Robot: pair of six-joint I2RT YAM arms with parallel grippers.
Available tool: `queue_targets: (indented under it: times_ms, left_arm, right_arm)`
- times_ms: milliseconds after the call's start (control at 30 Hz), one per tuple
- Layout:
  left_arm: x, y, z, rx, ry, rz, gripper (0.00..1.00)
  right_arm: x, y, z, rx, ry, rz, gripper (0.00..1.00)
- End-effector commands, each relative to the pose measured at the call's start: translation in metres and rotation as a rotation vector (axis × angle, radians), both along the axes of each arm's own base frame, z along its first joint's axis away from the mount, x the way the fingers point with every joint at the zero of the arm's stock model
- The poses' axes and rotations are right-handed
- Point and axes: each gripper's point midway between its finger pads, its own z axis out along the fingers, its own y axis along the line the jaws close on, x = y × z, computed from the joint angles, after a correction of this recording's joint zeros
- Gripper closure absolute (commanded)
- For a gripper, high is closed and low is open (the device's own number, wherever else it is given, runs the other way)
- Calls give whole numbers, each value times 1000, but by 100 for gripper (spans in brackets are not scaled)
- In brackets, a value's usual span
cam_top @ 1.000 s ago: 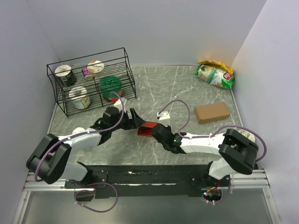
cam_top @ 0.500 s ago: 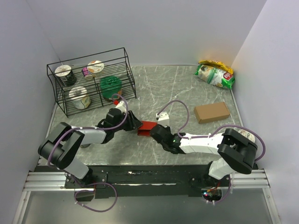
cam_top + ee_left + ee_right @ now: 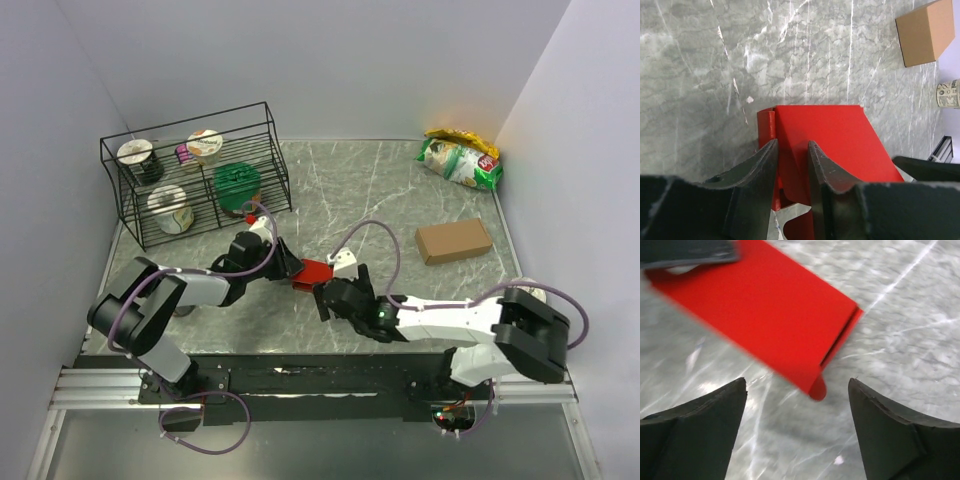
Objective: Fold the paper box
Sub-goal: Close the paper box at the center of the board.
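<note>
The paper box (image 3: 316, 270) is a bright red sleeve, folded open with hollow ends, standing on the marble table (image 3: 380, 190) between the two arms. My left gripper (image 3: 294, 269) is at its left end. In the left wrist view the box (image 3: 830, 135) fills the gap between the narrowed fingers of that gripper (image 3: 791, 150), which is shut on a folded edge. My right gripper (image 3: 326, 297) sits just near of the box with its fingers wide apart. In the right wrist view the box (image 3: 760, 310) and its rounded tab lie ahead of that gripper (image 3: 797, 386), touching neither finger.
A black wire rack (image 3: 190, 170) with several cups stands at the back left. A brown cardboard box (image 3: 453, 241) lies to the right and a snack bag (image 3: 460, 158) in the back right corner. A paper cup (image 3: 948, 94) stands near the right arm's base.
My left gripper has closed down on the box's left end. My right gripper has opened, let go of the box and drawn back toward the near edge.
</note>
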Motion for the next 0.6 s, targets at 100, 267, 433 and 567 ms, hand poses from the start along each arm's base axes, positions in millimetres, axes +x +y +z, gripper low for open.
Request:
queue_targets:
  times_ms: [100, 267, 433, 567]
  left_arm:
    - [-2, 13, -31, 124, 34, 4, 64]
    - [-2, 15, -36, 163, 28, -3, 64]
    - [-6, 13, -40, 198, 20, -12, 64]
    - [-9, 11, -44, 234, 4, -11, 64]
  right_arm:
    - [-49, 23, 30, 142, -47, 260, 0]
    - [-67, 36, 81, 348, -79, 369, 3]
    - [-60, 33, 126, 493, -80, 317, 0]
    - [-23, 14, 111, 587, 154, 137, 2]
